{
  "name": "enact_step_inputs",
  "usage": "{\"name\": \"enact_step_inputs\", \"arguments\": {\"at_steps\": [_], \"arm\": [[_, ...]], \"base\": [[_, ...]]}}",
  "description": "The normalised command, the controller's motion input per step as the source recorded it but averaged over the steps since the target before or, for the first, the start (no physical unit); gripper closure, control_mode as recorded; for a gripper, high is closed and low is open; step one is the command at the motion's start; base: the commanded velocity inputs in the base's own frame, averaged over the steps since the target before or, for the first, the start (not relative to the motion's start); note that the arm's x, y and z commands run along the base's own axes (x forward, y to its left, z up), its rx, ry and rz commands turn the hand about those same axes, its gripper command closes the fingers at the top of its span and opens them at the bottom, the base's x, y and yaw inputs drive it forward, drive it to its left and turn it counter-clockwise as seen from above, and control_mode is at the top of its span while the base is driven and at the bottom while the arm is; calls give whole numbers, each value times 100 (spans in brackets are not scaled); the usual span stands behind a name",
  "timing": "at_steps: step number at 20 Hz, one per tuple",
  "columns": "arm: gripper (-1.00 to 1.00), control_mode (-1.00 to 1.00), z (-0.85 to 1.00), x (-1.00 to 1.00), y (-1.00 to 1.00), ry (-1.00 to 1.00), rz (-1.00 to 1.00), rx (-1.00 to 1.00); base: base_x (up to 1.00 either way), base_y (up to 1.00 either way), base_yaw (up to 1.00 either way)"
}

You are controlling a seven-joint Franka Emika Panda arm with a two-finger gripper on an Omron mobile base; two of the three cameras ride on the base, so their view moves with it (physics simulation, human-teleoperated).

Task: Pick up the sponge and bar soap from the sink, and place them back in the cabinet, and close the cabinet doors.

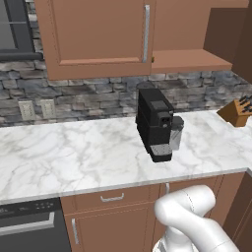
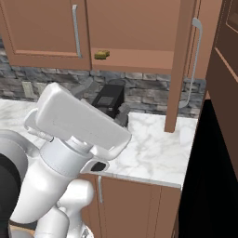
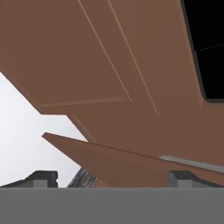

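The sponge (image 2: 102,55), a small yellow-olive block, lies on the floor of the open cabinet (image 2: 139,58) near its left side; a sliver of the sponge (image 1: 152,59) peeks past the door edge. The left cabinet door (image 1: 98,29) is closed. The right cabinet door (image 2: 181,65) stands swung out, seen edge-on with its silver handle (image 2: 197,60). My gripper (image 3: 113,179) is open with nothing between its fingertips (image 3: 41,178), close under brown door panels and a door edge (image 3: 109,159) with a silver bar. The bar soap and the sink are out of view.
A black coffee machine (image 1: 155,123) stands on the marble counter (image 1: 74,152) below the cabinet. A knife block (image 1: 238,112) sits at the far right. A tall dark unit (image 2: 223,116) borders the counter's right end. Base cabinets and a dishwasher (image 1: 29,226) lie below.
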Motion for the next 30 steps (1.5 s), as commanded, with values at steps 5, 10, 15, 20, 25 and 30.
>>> {"name": "enact_step_inputs", "arguments": {"at_steps": [5,10,15,20,25,30], "arm": [[-100,-100,0,0,0,4,0,8],[-100,-100,0,2,0,3,0,8],[-100,-100,-1,6,-1,0,0,6],[-100,-100,-3,2,-2,0,0,6],[-100,-100,-1,4,-12,1,0,7],[-100,-100,-2,7,-3,3,0,4]], "base": [[0,0,0],[0,0,0],[0,0,0],[0,0,0],[0,0,0],[0,0,0]]}}
